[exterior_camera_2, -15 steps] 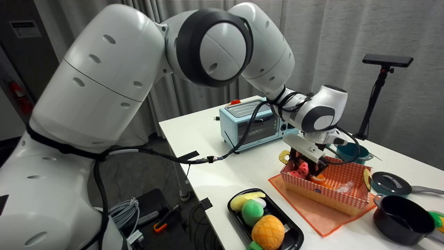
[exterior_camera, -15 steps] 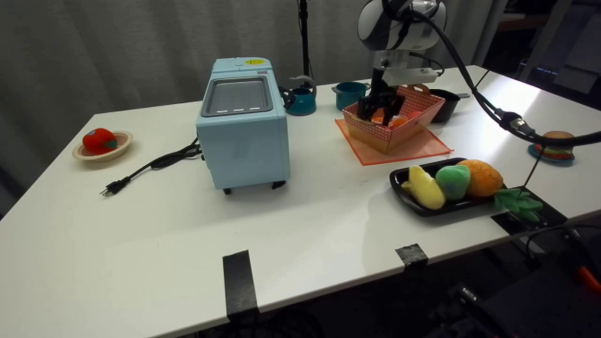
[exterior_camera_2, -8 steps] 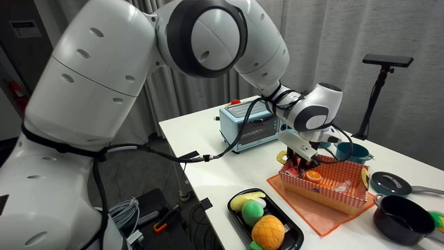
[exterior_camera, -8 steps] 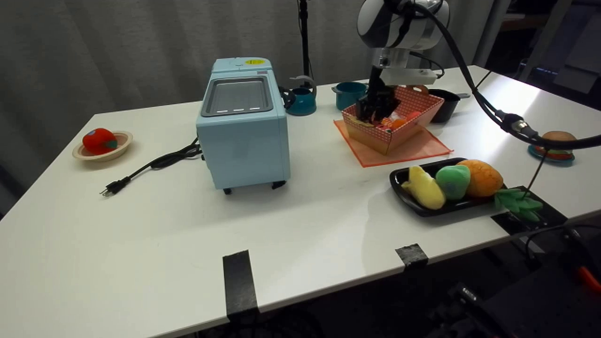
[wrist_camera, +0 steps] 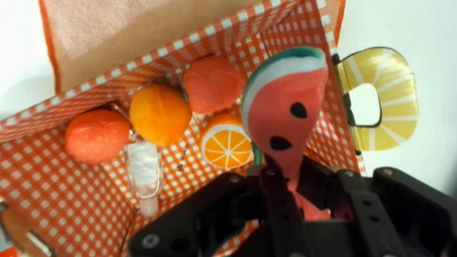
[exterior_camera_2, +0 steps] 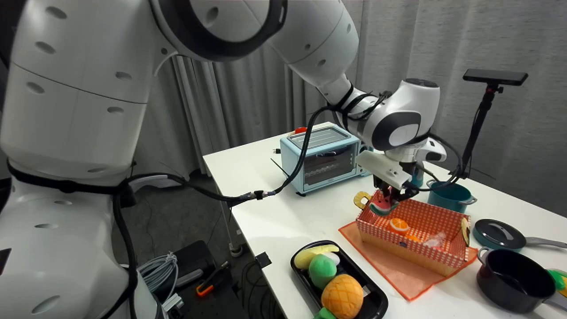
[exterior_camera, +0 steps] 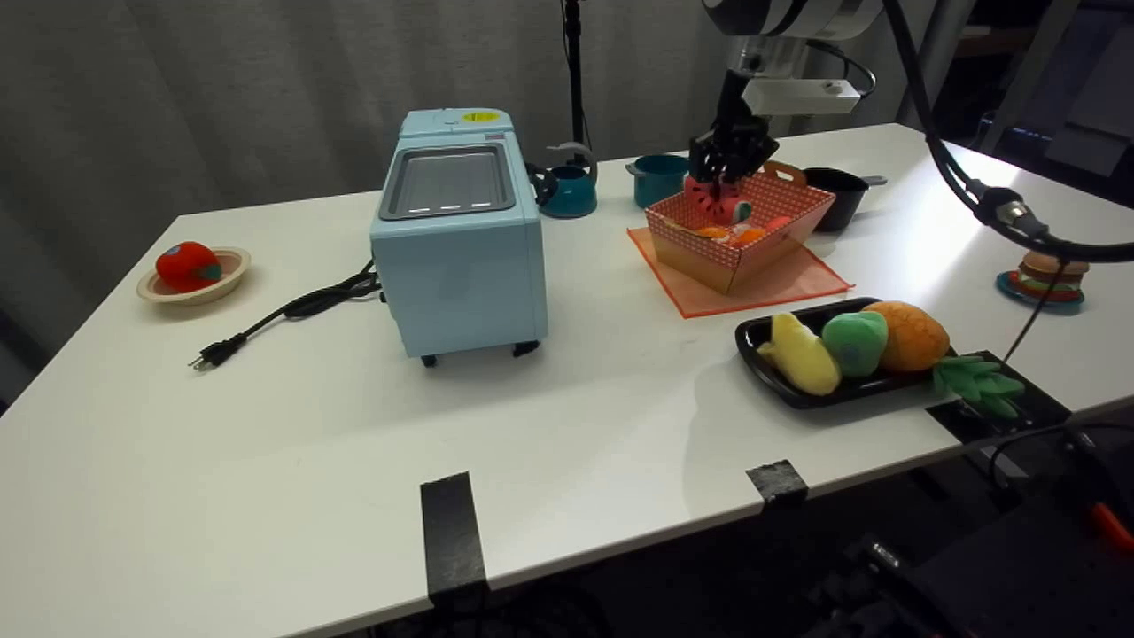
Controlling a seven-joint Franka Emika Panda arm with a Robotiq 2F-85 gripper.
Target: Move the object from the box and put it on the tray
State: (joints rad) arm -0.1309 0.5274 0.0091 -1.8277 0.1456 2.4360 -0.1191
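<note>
Red flesh identifies your workpiece: the watermelon slice [wrist_camera: 285,107], held above the floor of the box [exterior_camera_2: 398,251]. Your gripper [wrist_camera: 298,180] is clamped across its narrow part, presumably because that pinches easiest. Clear the rim before traversing to the tray [exterior_camera_2: 356,268].

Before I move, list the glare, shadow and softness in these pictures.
Wrist view: the black two-fingered gripper looks dark and soft; in an exterior view, glare streaks the smooth white tabletop, and a faint shadow lies beside the shallow black tray.
</note>
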